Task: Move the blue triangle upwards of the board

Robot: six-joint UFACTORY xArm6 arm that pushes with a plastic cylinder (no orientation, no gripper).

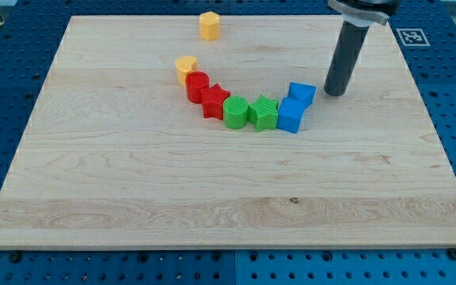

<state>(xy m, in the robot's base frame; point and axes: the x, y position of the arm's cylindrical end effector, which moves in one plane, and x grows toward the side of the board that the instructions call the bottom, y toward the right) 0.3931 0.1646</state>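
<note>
Two blue blocks sit together right of the board's middle. The upper one (301, 93) looks like the blue triangle. The lower one (291, 115) looks like a cube, and the two touch. My tip (336, 93) rests on the board just to the right of the upper blue block, a small gap away. The dark rod rises from it toward the view's top right.
An arc of blocks runs left from the blue cube: a green star (264, 112), a green cylinder (236, 112), a red star (214, 100), a red cylinder (197, 85) and a yellow heart (185, 68). A yellow hexagon (210, 25) stands alone near the top edge of the wooden board (133, 198).
</note>
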